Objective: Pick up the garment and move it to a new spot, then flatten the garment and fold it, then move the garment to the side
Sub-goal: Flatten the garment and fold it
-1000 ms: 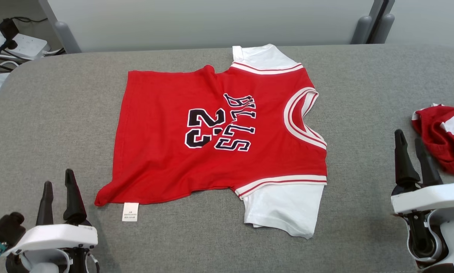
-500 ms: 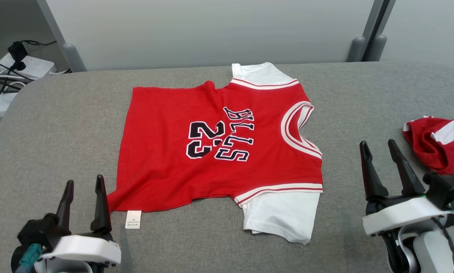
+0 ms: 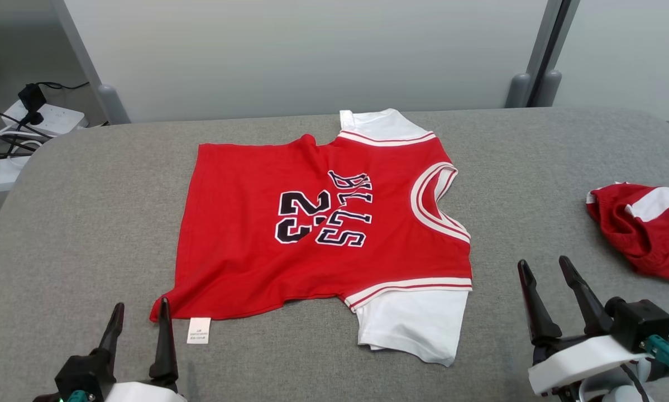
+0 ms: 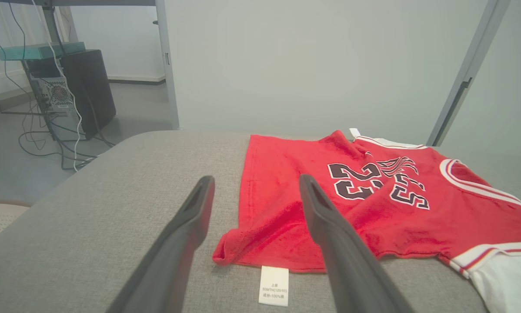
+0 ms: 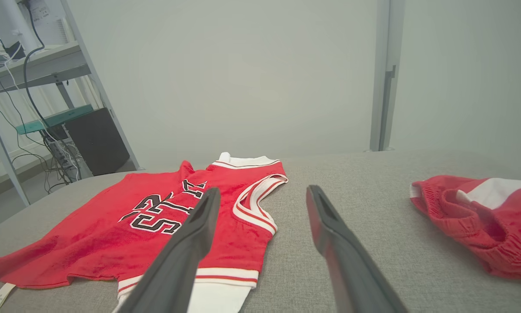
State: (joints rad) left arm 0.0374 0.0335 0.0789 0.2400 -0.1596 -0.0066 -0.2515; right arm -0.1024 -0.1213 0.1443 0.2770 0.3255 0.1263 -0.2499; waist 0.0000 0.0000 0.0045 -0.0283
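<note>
Over grey bench (image 3: 89, 223), hovering by jersey (image 3: 245, 251) with left gripper (image 3: 142, 304) and right gripper (image 3: 542, 261), fingers apart, empty; probably best pinching curled hem corner (image 3: 160, 311) low, smoothing outward before folding.

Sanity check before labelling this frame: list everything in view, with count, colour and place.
jersey: 1, red with white sleeves, spread out mid-table
care label: 1, white, at the jersey's near hem corner
crumpled garment: 1, red and white, table's right edge
table: 1, grey fabric top
power strip: 1, white, black cables, beyond the far-left corner
computer tower: 1, black, on the floor at left
left gripper: 1, dark fingers, open, by the label
right gripper: 1, dark fingers, open, near the crumpled garment
</note>
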